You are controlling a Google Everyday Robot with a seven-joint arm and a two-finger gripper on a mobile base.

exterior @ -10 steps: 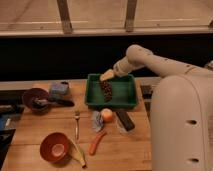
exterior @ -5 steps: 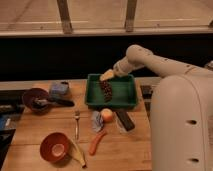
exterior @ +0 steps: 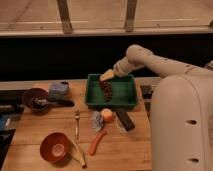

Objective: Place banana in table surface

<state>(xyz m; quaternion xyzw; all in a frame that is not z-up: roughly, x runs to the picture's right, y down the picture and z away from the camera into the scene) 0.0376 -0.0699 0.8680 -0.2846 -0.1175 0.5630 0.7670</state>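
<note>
- Table (exterior: 50, 127): broad wooden top; carries the tray at the far middle and the clutter nearer.
- Arm (exterior: 150, 57): the only one; reaches in from the right, high over the far side.
- Tray (exterior: 111, 105): green, far of centre; holds a dark speckled lump (exterior: 106, 91), not the task's thing.
- Bowl (exterior: 55, 146): red, near left corner; marks the banana's spot.
- Banana (exterior: 77, 152): lies flat on the table, tight against the bowl's right side, possibly touching its rim. Long axis runs mostly far to near, the near end swinging a little right; curves around the bowl. Far tip points toward the fork (exterior: 76, 122), near tip toward the table's near edge.
- Gripper (exterior: 106, 76): hovers at the tray's far-left corner, just above the speckled lump. Released or clenched: cannot tell.
- Key relation, as a judgement: banana sits well apart from the gripper, nearer and to the left, past the tray's near rim and the fork. Calls for a long travel toward the near-left corner, then a grasp across the short axis, roughly left to right, with care for the bowl crowding the left side.
</note>
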